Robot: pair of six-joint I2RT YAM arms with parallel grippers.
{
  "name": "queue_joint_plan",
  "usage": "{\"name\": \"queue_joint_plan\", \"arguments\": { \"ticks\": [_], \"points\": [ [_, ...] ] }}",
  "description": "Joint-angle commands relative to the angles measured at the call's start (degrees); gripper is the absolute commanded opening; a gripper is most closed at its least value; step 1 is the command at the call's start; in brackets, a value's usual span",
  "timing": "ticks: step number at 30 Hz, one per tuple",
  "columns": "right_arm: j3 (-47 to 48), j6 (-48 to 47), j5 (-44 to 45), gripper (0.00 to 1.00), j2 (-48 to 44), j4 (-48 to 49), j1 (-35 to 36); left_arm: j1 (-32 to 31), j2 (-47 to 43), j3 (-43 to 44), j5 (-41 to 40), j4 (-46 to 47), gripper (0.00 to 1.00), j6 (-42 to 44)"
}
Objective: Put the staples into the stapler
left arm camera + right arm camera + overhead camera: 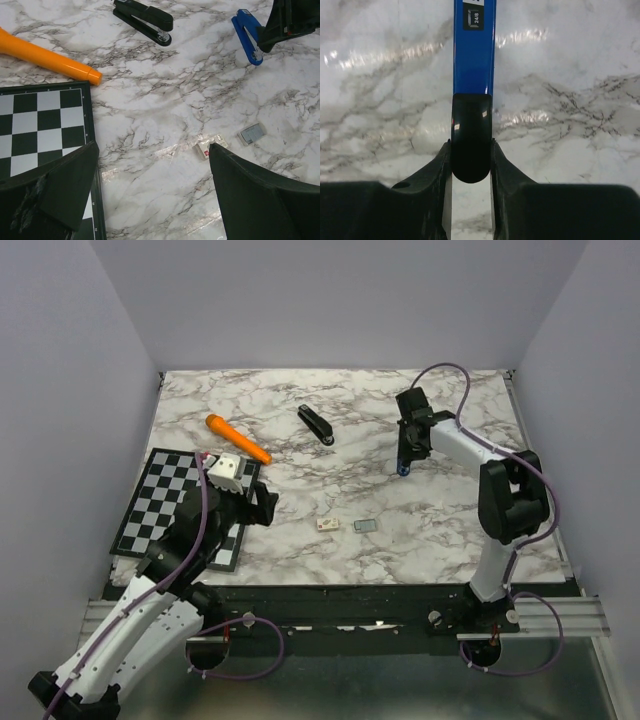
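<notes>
A blue stapler (474, 50) lies on the marble table at the right. My right gripper (470, 146) is shut on its black front end, with a finger pressed against each side. In the top view this gripper (405, 450) stands over the blue stapler (401, 467). The staples (366, 525), a small flat grey strip, lie near the front middle of the table, beside a tiny whitish box (327, 524). My left gripper (152, 152) hovers open above bare marble, left of the box (206, 149) and the staples (251, 133). It holds nothing.
A black stapler (316, 425) lies at the back middle of the table. An orange cylinder (238, 438) rests at the back left, and a checkerboard mat (165, 502) lies at the front left under my left arm. White walls enclose the table.
</notes>
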Motion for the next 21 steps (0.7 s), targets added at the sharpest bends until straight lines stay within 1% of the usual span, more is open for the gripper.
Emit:
{"name": "queue_joint_plan", "arguments": {
  "ticks": [1, 3, 4, 5, 9, 13, 15, 18, 21],
  "points": [
    [-7.8, -8.8, -5.8, 0.15, -7.4, 1.9, 2.5, 0.2, 1.7, -1.0, 6.9, 3.7, 0.99, 3.8],
    [-11.6, -11.2, -6.9, 0.15, -10.4, 2.6, 4.8, 0.3, 2.7, -1.0, 9.2, 5.1, 0.99, 4.6],
    [-12.6, -13.6, -8.0, 0.15, -11.2, 3.3, 5.8, 0.2, 3.1, -1.0, 9.2, 5.5, 0.99, 5.2],
    [-13.9, -14.8, -8.7, 0.15, -12.0, 3.6, 6.8, 0.2, 4.0, -0.9, 11.9, 5.9, 0.99, 5.6],
    [-17.7, -19.3, -10.0, 0.15, -14.5, 4.6, 12.9, 0.2, 6.5, -0.4, 15.6, 7.5, 0.99, 7.1],
    [-20.5, -20.4, -16.0, 0.16, -15.9, 6.2, 14.9, 0.1, 8.6, 0.2, 18.0, 8.0, 0.99, 8.3],
    [-21.3, -22.7, -16.9, 0.17, -16.6, 6.3, 15.6, 0.1, 9.7, 0.3, 19.0, 8.6, 0.99, 9.2],
    [-21.5, -24.9, -18.0, 0.23, -17.2, 5.9, 16.0, 0.1, 11.2, 0.4, 21.6, 9.5, 0.99, 10.9],
    [-21.6, -24.8, -18.7, 0.42, -18.5, 5.6, 15.9, -0.1, 13.4, 0.6, 24.3, 10.6, 0.99, 13.0]
  ]
}}
